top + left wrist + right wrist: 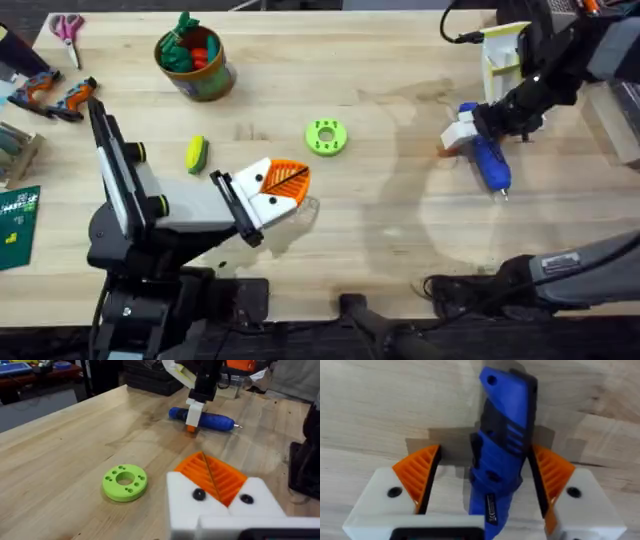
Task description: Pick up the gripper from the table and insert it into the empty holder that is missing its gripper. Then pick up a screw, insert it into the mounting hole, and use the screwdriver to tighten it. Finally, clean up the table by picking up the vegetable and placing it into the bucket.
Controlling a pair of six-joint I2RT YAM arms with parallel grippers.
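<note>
The blue screwdriver (492,162) lies at the right of the table, metal tip toward the front. My right gripper (458,140) is lowered over its rear end. In the right wrist view the screwdriver (505,420) sits between the orange pads (417,477), with a gap on one side, so that gripper (482,462) is open. My left gripper (288,182) hovers well up near the table's middle, its orange pads (220,480) pressed together, shut on nothing. The yellow-green vegetable (196,153) lies just left of it. The bucket (212,83) stands at the back left. The loose gripper, empty holder and screw are out of view.
A green ring with holes (326,137) lies mid-table, also seen as the green ring (125,481) ahead of my left gripper. The bucket holds red and green toys (188,50). Scissors (68,28) and orange-handled tools (55,97) lie at the far left. A white-and-yellow stand (503,52) is at the back right.
</note>
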